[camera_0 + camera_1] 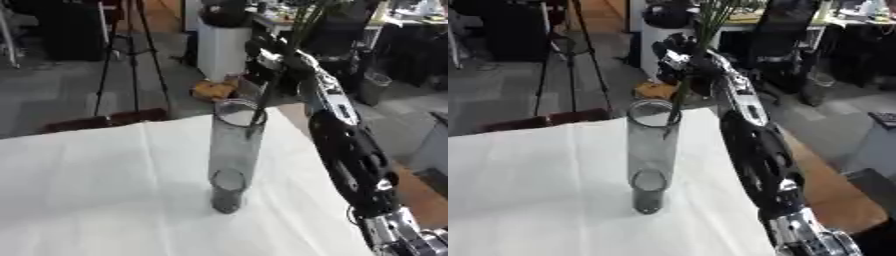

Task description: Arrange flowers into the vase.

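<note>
So the flower stems are a thin green bunch, lower ends just inside the mouth of the vase, tops running out of the upper edge of the view, so I can't see any blooms. My read: light, whippy, easy to kink or crush, a bit slick; best held mid-stem above the rim, where my right hand has them now, fingers curled around the bunch just above the vase mouth. The vase is a tall, narrow clear-grey cylinder standing upright on the white tablecloth, well in from the table's right edge. I judge it glass or hard plastic, top-heavy for its footprint, fragile if it tips, and the cloth under it gives little grip, so any sideways drag from the stems against the rim could topple it. I'd lower straight down the axis and let go only once the ends are deep. The right arm comes in from lower right along the table edge. The left hand is out of sight in both views. Behind the table: a tripod and office clutter.
</note>
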You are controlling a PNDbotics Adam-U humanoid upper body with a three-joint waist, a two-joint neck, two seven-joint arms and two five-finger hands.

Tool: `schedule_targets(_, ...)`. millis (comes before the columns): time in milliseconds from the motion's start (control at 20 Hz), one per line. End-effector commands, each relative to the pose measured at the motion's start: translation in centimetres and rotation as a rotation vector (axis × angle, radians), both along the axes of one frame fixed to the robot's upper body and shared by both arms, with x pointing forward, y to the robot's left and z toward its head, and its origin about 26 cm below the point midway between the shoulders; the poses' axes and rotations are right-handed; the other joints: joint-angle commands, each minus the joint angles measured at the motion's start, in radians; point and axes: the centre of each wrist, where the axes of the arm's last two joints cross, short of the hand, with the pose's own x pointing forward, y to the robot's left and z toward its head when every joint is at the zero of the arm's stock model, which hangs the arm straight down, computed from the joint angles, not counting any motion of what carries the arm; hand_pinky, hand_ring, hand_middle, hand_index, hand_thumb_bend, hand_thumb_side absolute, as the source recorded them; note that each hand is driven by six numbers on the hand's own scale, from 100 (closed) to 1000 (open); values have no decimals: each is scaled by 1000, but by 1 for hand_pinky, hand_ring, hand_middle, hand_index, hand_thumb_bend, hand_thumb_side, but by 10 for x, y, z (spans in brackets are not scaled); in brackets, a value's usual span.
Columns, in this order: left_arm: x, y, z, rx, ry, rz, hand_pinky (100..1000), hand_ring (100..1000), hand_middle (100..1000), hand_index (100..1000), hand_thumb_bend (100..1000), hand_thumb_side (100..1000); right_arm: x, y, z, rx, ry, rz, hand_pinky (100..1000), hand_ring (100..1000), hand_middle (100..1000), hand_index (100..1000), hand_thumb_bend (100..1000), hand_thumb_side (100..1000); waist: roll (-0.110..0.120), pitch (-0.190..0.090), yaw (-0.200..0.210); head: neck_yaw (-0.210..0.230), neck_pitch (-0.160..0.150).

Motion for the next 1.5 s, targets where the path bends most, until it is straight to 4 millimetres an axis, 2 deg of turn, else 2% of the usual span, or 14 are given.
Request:
schedule_targets(50,1,-3,6,-2,-25,-13,567,500,549,944,667,842,0,-3,14,-34,-50,-9,100,100,100,103,100,100,14,5,-2,-5,-13)
schedule_targets(1200,1,-3,5,-3,-24,-13,567,501,550,944,667,842,5,0,10,-74,-74,25,100,100,100,116,100,102,9,4,0,-10,-15)
schedule_targets(1500,1,-3,5,-3,-21,-16,567,501,551,944,667,842,11,17,14,-85,-79,77,100,100,100,117,100,109,11,0,7,-15,-14)
